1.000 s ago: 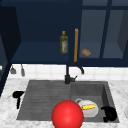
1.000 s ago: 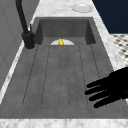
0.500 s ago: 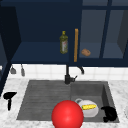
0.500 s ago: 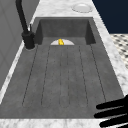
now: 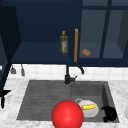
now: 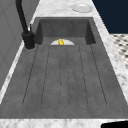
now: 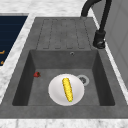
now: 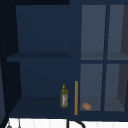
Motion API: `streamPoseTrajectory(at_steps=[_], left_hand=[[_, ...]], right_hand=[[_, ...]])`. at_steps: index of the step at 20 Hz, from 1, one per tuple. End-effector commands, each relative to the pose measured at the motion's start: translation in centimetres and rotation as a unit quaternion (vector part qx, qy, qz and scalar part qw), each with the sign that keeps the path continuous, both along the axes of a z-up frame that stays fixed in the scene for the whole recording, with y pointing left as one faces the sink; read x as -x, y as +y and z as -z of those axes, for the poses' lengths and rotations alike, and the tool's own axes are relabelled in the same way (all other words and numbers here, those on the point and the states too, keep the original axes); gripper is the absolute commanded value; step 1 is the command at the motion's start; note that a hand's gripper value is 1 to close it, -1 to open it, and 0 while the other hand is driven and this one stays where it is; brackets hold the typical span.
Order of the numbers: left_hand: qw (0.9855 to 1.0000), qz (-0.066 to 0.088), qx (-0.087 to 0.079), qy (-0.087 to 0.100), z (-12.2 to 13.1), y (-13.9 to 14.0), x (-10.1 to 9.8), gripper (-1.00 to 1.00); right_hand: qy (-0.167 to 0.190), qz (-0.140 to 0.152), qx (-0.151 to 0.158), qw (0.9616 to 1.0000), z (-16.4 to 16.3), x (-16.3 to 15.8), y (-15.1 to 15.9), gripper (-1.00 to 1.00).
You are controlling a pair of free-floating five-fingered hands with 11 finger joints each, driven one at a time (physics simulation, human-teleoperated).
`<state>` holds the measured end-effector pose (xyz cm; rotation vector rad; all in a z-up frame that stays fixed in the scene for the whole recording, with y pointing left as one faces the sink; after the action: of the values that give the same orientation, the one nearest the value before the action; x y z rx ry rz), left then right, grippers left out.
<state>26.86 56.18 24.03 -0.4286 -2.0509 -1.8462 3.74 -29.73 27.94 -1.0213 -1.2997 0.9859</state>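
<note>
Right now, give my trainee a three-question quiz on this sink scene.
1. True or false: the corn cob lies on the white plate in the basin.
2. What stands on the cabinet shelf left of the orange handle? A) bottle B) mug C) pan
3. Fill in: the right hand is at the sink's front ____ corner.

Key: 1 true; 2 A, the bottle; 3 right.
</note>
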Motion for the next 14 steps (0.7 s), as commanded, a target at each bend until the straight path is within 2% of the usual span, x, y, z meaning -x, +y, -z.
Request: streamPoseTrajectory(at_steps=[1,7,9,14], left_hand=[[0.9988,-0.009,0.047,-0.001,-1.6,1.5,0.0,-1.0],[0.9987,-0.013,0.049,0.006,-3.9,4.0,0.0,-1.0],[0.9987,-0.013,0.047,0.01,-3.9,5.0,0.0,-1.0],[0.9987,-0.022,0.046,0.007,-4.7,7.2,0.1,-1.0]], right_hand=[[0.0,0.0,0.0,1.0,0.0,0.0,0.0,0.0],[0.0,0.0,0.0,1.0,0.0,0.0,0.0,0.0],[0.0,0.0,0.0,1.0,0.0,0.0,0.0,0.0],[0.0,0.0,0.0,1.0,0.0,0.0,0.0,0.0]])
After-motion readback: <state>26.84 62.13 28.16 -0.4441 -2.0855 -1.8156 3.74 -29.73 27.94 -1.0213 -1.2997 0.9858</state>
